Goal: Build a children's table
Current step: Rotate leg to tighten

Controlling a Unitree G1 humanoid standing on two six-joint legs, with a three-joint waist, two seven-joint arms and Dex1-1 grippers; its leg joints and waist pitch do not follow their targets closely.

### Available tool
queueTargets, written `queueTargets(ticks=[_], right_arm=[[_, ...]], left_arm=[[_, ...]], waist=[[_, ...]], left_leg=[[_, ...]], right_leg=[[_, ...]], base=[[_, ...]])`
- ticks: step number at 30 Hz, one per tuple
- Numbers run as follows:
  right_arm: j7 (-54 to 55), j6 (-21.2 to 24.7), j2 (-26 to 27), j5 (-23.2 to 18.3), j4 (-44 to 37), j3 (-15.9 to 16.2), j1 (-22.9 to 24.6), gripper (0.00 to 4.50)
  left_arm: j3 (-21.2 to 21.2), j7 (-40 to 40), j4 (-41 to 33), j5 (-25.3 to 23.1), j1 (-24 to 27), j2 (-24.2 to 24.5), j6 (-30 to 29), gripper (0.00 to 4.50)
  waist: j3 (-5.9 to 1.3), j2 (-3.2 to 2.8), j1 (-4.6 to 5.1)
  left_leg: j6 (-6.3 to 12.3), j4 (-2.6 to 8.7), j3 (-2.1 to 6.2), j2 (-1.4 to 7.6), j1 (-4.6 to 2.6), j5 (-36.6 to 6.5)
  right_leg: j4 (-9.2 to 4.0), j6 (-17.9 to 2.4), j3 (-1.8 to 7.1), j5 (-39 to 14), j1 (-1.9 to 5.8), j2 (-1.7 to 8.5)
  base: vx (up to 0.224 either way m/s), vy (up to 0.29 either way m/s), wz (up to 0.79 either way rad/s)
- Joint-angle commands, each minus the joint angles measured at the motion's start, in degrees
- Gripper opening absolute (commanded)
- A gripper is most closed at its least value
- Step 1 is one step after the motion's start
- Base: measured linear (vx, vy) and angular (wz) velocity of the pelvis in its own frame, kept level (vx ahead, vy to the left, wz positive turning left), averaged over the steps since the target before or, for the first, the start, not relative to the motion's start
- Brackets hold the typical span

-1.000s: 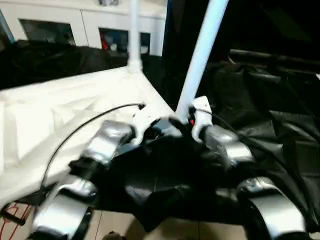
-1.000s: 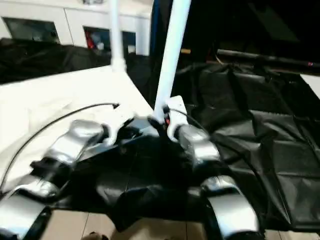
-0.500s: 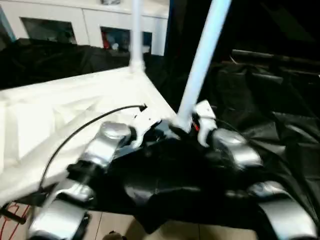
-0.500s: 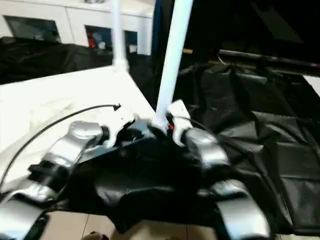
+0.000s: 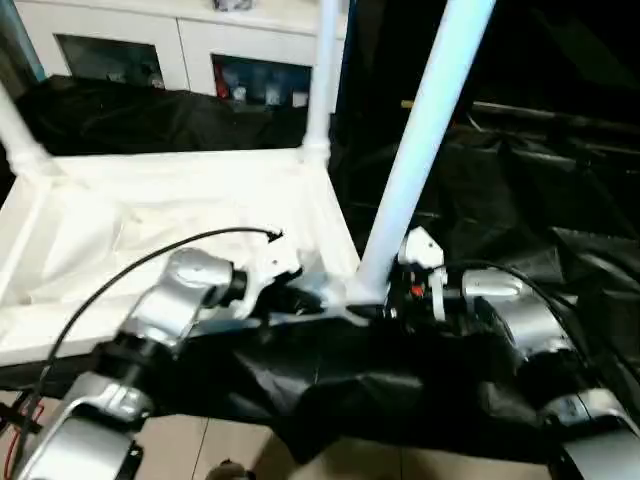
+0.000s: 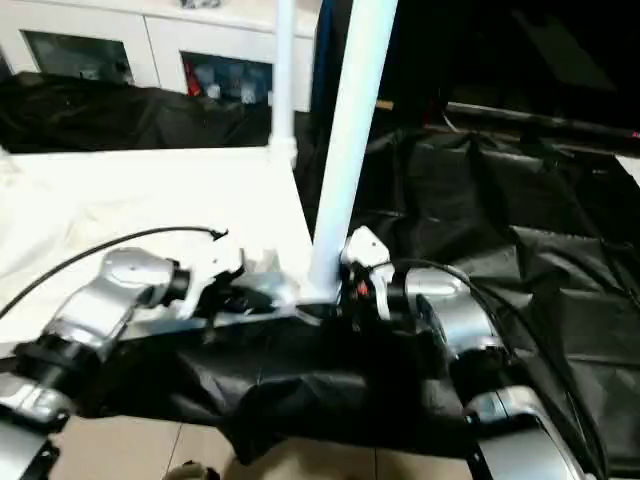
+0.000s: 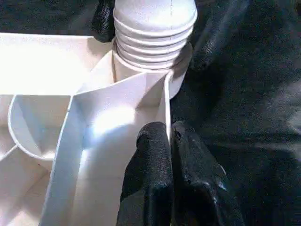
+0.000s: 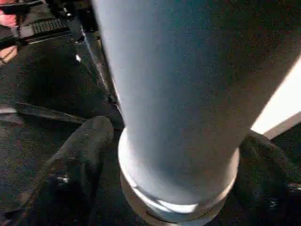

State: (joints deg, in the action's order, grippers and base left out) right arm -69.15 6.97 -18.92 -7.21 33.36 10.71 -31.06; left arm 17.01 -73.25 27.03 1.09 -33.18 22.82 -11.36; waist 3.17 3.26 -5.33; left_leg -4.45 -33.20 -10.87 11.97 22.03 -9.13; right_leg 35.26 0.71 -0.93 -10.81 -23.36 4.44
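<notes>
The children's table top (image 5: 150, 220) lies upside down, white and ribbed. A long white leg (image 5: 420, 150) stands in the near right corner socket (image 7: 141, 75), its threaded end showing above the socket. My right gripper (image 8: 174, 165) is open, with one black finger (image 8: 80, 155) on each side of the leg's base. My left gripper (image 7: 170, 136) is shut on the thin rim wall of the top, just beside that socket. Two more legs stand upright at the far right corner (image 5: 322, 80) and the far left corner (image 5: 18, 130).
Black sheeting (image 5: 520, 180) covers the surface under and to the right of the top. A white cabinet with glass doors (image 5: 120, 50) stands at the back. A black cable (image 5: 150, 260) arcs over my left forearm. Beige floor (image 5: 230, 450) shows below.
The table top has turned clockwise, bringing the far left leg into view. My right forearm has turned and now reaches the leg's base from the side. The left gripper keeps its hold on the rim.
</notes>
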Motion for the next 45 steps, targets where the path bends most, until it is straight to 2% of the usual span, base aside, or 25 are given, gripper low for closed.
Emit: queueTargets(ticks=[1,9,12,13,14,16,19,21,24,26,27,28,29,30,32,34,35,36,39,43,45], right_arm=[[-1.7,0.6,0.5,-1.3,-2.5,1.5,0.4,3.51],[-0.9,2.8,1.8,-1.9,-3.9,1.2,1.7,2.84],[-0.7,3.1,1.9,-2.0,-4.0,1.0,1.8,2.8],[3.8,3.4,3.7,-1.8,-2.1,-0.3,1.5,2.78],[4.4,3.4,3.9,-1.7,-1.8,-0.4,1.4,2.78],[15.2,3.5,7.0,0.8,3.8,-2.1,-0.7,2.77],[25.4,2.9,10.0,2.1,9.4,-4.3,-3.2,2.76],[32.5,4.1,12.3,1.7,13.3,-6.6,-5.1,2.75],[43.7,2.8,18.1,1.8,19.1,-8.3,-8.4,2.75],[45.8,0.7,18.9,3.3,20.0,-7.6,-9.0,2.75],[46.9,-0.8,19.4,4.5,20.6,-7.1,-9.4,2.75],[46.4,-1.1,19.4,4.5,20.8,-7.0,-9.5,2.75],[44.2,-2.2,19.6,4.5,21.7,-6.7,-9.9,3.31],[43.8,-2.1,19.6,4.3,21.6,-6.9,-10.0,3.31],[38.0,-1.3,19.4,1.4,20.3,-8.4,-10.0,3.45],[36.5,-2.1,18.8,1.5,20.5,-8.4,-10.5,3.51],[34.4,-3.1,18.0,2.0,20.0,-7.3,-10.2,3.81],[34.1,-3.3,17.8,2.1,20.0,-7.1,-10.2,3.9],[24.9,-4.9,14.4,2.5,16.8,-4.2,-8.1,3.9],[15.8,-4.4,10.8,0.8,11.5,-3.8,-5.4,3.9],[9.3,-3.3,8.0,-0.9,7.4,-3.0,-3.6,3.9]], left_arm=[[0.5,-1.8,-3.1,2.7,-0.4,-1.2,1.2,0.0],[0.4,-2.2,-2.8,2.6,-0.1,-1.1,1.0,0.0],[0.4,-2.1,-2.8,2.6,-0.1,-1.1,0.9,0.0],[-0.1,2.0,-1.4,1.3,-0.7,-2.6,1.2,0.0],[-0.2,2.5,-1.1,1.1,-0.9,-2.8,1.3,0.0],[-1.4,10.0,2.4,-1.0,-2.6,-5.8,2.7,0.0],[-1.8,14.4,4.6,-2.1,-4.1,-7.7,2.0,0.0],[-2.1,18.0,5.7,-2.8,-5.2,-9.4,0.2,0.0],[-3.0,27.0,8.1,-3.8,-7.6,-14.7,-4.0,0.0],[-2.9,28.3,8.6,-4.3,-8.0,-15.9,-4.1,0.0],[-2.9,28.8,8.9,-4.6,-8.2,-16.5,-3.9,0.0],[-2.9,28.8,9.0,-4.6,-8.2,-16.6,-3.8,0.0],[-2.6,28.8,9.1,-4.8,-8.3,-17.0,-3.5,0.0],[-2.5,28.7,9.1,-4.8,-8.2,-17.0,-3.4,0.0],[-1.9,26.4,7.9,-4.3,-7.3,-16.5,-2.6,0.0],[-1.7,25.2,7.4,-4.3,-6.9,-16.0,-2.0,0.0],[-1.6,24.3,6.9,-4.1,-6.5,-15.5,-2.0,0.0],[-1.6,24.1,6.8,-4.0,-6.4,-15.4,-2.0,0.0],[-1.0,19.8,4.9,-3.2,-5.0,-13.2,-1.2,0.0],[-0.4,13.5,2.4,-1.6,-3.3,-10.5,0.5,0.0],[0.0,10.0,0.9,-0.8,-2.4,-8.7,0.8,0.0]], waist=[[-3.95,-0.04,0.03],[-4.02,-0.03,0.03],[-3.98,0.02,0.03],[-4.01,0.0,-0.01],[-3.97,0.01,0.14],[-3.95,0.03,0.36],[-3.83,0.02,0.89],[-3.84,-0.09,1.2],[-3.86,-0.28,1.89],[-4.08,-0.26,1.72],[-4.18,-0.11,1.69],[-4.31,-0.15,1.59],[-4.34,-0.08,1.55],[-4.28,0.07,1.48],[-4.2,0.02,1.39],[-4.14,0.04,1.39],[-4.13,0.02,1.41],[-4.12,0.06,1.42],[-4.07,0.11,1.3],[-4.09,0.11,1.19],[-4.05,-0.1,1.14]], left_leg=[[2.48,3.47,-0.04,1.2,-1.46,-11.2],[2.31,3.45,-0.03,1.16,-1.47,-10.8],[2.27,3.45,-0.05,1.13,-1.49,-10.9],[2.21,3.44,-0.03,1.14,-1.48,-10.8],[2.0,3.47,-0.01,1.13,-1.45,-10.7],[1.2,3.52,0.0,1.02,-1.49,-11.3],[-1.12,3.78,0.25,0.88,-1.49,-14.1],[-1.43,3.81,0.32,0.84,-1.53,-15.1],[-1.92,3.8,0.3,0.81,-1.55,-14.5],[-1.74,3.68,0.33,0.78,-1.52,-13.5],[-1.06,3.59,0.3,0.72,-1.24,-12.1],[-0.64,3.48,0.29,0.73,-1.23,-11.2],[0.43,3.38,0.2,0.64,-1.15,-9.9],[1.31,3.34,0.11,0.64,-1.13,-9.4],[2.15,3.35,0.1,0.7,-1.14,-10.0],[2.35,3.4,0.1,0.77,-1.16,-10.6],[2.15,3.41,0.1,0.84,-1.21,-11.2],[2.18,3.4,0.13,0.85,-1.18,-11.3],[2.55,3.38,0.15,0.95,-1.09,-11.5],[3.4,3.34,0.17,0.97,-1.14,-10.9],[3.88,3.36,0.15,1.12,-1.2,-11.0]], right_leg=[[-3.41,-13.9,1.05,-6.4,2.29,2.51],[-3.31,-13.9,1.07,-5.8,2.34,2.55],[-3.37,-13.8,1.08,-6.2,2.34,2.55],[-3.33,-13.8,1.09,-6.2,2.39,2.6],[-3.34,-13.7,1.12,-6.2,2.29,2.6],[-3.55,-13.3,1.15,-7.7,2.17,2.63],[-3.98,-11.8,1.15,-13.5,2.11,2.8],[-4.21,-11.1,1.23,-14.5,1.99,2.8],[-4.05,-11.8,1.23,-12.8,1.76,2.6],[-3.94,-11.7,1.13,-10.9,2.05,2.62],[-3.73,-11.8,1.1,-8.2,2.32,2.55],[-3.54,-12.0,1.1,-6.5,2.4,2.57],[-3.39,-12.4,1.06,-4.1,2.54,2.46],[-3.35,-12.7,1.05,-3.0,2.59,2.4],[-3.44,-13.0,1.02,-3.6,2.65,2.44],[-3.59,-13.1,1.05,-4.8,2.65,2.55],[-3.68,-13.1,1.05,-6.0,2.61,2.63],[-3.69,-13.1,1.04,-6.2,2.65,2.62],[-3.74,-13.1,1.01,-6.5,2.76,2.69],[-3.62,-13.6,1.02,-5.4,2.83,2.65],[-3.55,-13.9,1.06,-4.8,2.64,2.61]], base=[[0.0,0.0,0.0],[0.0,0.0,0.0],[0.0,0.0,0.0],[0.0,0.0,0.0],[0.0,0.0,0.0],[0.0,0.0,0.0],[0.0,0.0,0.0],[0.0,0.0,0.0],[0.0,0.0,0.0],[0.0,0.0,0.0],[0.0,0.0,0.0],[0.0,0.0,0.0],[0.0,0.0,0.0],[0.0,0.0,0.0],[0.0,0.0,0.0],[0.0,0.0,0.0],[0.0,0.0,0.0],[0.0,0.0,0.0],[0.0,0.0,0.0],[0.0,0.0,0.0],[0.0,0.0,0.0]])
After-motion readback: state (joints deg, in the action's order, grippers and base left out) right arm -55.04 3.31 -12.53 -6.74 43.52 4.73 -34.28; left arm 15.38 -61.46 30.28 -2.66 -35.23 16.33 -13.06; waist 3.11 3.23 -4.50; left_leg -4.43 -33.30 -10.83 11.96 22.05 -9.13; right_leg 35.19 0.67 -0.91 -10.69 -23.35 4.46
